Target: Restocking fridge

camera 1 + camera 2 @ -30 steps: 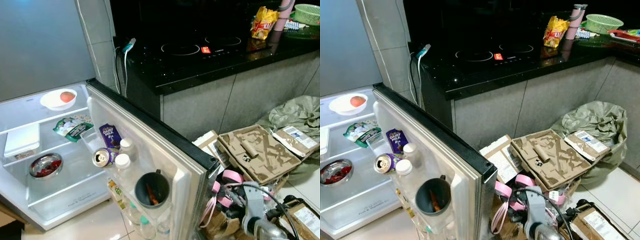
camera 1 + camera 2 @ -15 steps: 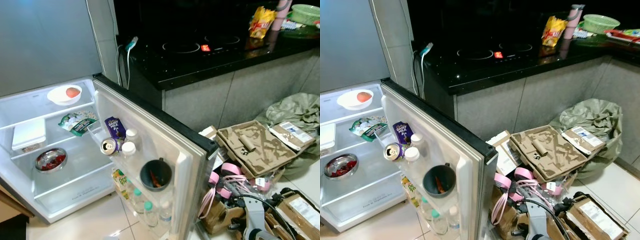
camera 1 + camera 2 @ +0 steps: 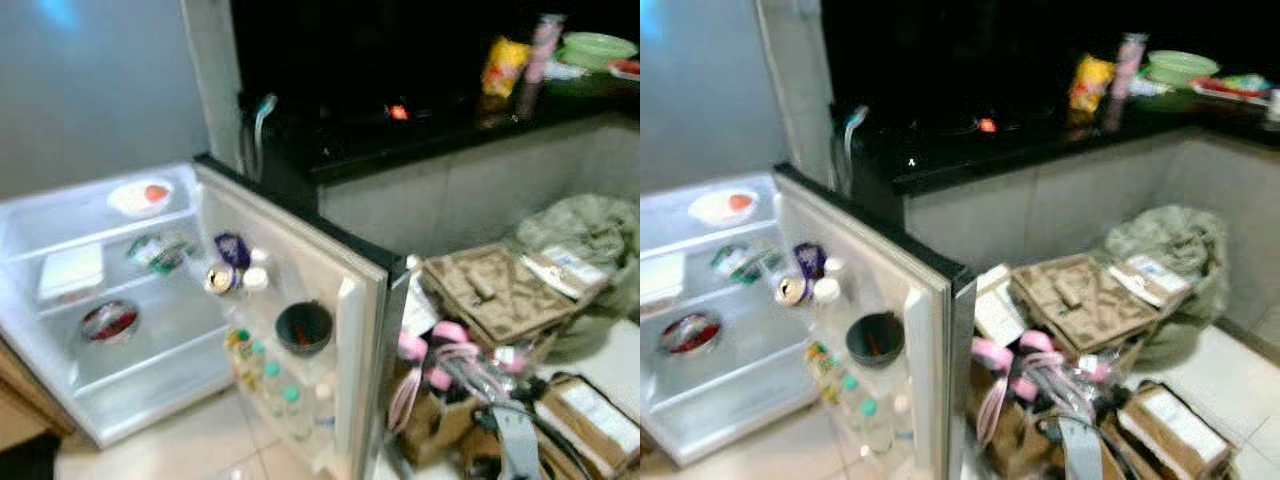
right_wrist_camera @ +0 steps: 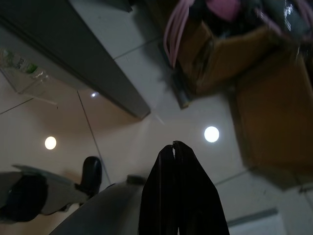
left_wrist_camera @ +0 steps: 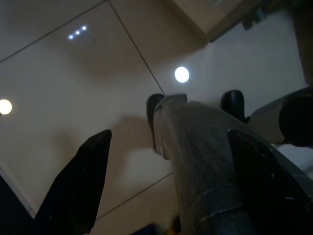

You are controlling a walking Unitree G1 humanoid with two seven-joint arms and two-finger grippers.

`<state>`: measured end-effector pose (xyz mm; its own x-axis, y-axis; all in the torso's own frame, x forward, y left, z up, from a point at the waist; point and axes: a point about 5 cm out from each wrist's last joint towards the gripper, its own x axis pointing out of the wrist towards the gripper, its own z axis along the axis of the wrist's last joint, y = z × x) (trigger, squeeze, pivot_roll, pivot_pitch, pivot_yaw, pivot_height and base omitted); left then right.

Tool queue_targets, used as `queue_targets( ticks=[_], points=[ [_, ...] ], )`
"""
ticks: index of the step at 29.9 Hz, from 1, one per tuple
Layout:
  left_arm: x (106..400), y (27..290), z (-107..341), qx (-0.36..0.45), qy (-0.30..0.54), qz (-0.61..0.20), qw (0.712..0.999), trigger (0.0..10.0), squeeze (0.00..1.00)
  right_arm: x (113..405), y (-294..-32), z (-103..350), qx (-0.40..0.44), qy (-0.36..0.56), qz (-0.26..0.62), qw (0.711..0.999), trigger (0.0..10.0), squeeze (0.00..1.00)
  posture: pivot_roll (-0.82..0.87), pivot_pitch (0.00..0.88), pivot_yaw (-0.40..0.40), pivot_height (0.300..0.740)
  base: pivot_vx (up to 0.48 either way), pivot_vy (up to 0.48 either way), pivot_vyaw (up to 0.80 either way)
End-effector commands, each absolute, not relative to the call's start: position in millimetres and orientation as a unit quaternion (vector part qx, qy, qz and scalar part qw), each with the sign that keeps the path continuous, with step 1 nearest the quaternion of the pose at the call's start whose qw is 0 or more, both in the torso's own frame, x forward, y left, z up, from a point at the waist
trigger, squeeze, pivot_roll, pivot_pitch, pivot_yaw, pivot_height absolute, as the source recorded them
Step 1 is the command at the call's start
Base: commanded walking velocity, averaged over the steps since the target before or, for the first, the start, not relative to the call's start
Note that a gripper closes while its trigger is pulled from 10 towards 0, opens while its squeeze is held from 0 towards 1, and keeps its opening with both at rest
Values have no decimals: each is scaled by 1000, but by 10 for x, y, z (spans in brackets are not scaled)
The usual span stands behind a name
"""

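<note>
White fridge [image 3: 60, 400] stands open at the left, its door [image 3: 330, 300] swung wide. Left claw [image 5: 161, 161] hangs with fingers apart over the floor, right claw [image 4: 174, 181] pressed together, both empty. Fetching stock seemingly comes next.

The open fridge [image 3: 150, 400] has a top shelf holding a white bowl [image 3: 140, 197] with an orange-red fruit in it. The shelf below carries a white flat container [image 3: 70, 272] and a green packet [image 3: 160, 252]; the next holds a metal dish [image 3: 108, 322] of red food. The tiled floor [image 3: 1260, 380] bears flattened cardboard [image 3: 1080, 300], a grey-green sack [image 3: 1165, 245] and cartons [image 3: 1170, 425]. The black counter [image 3: 1040, 140] carries a yellow snack bag [image 3: 1088, 83].
</note>
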<state>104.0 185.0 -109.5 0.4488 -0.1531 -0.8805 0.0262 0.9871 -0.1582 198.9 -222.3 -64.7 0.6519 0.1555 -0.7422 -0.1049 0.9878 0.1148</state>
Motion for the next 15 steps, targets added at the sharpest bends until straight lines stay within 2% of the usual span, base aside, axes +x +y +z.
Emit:
queue_targets(
  ticks=[1,7,9,10,12,13,15],
  points=[
    [877,1773,-1151,-63,557,-69,825,10000,0,1983,-2213,-654,30,413,72,907,10000,0,-95,0,-27,740,0,0,0],
    [885,1824,-1145,-54,557,-64,827,10000,0,2210,-2165,-518,55,364,72,927,10000,0,-106,0,2,740,0,0,0],
    [889,1838,-1142,-61,553,-54,829,10000,0,2423,-2174,-363,76,317,60,943,10000,0,-111,0,-4,740,0,0,0],
    [889,1838,-1142,-61,553,-54,829,10000,0,2423,-2174,-363,76,317,60,943,10000,0,-111,0,-4,740,0,0,0],
    [892,1830,-1143,-68,552,-47,830,10000,0,2688,-2217,-131,95,258,49,960,10000,0,-101,0,-24,740,0,0,0],
    [892,1830,-1143,-68,552,-47,830,10000,0,2688,-2217,-131,95,258,49,960,10000,0,-101,0,-24,740,0,0,0],
    [886,1804,-1148,-73,553,-46,829,10000,0,2952,-2247,144,115,194,50,973,10000,0,-98,0,-31,740,0,0,0]
  ],
)
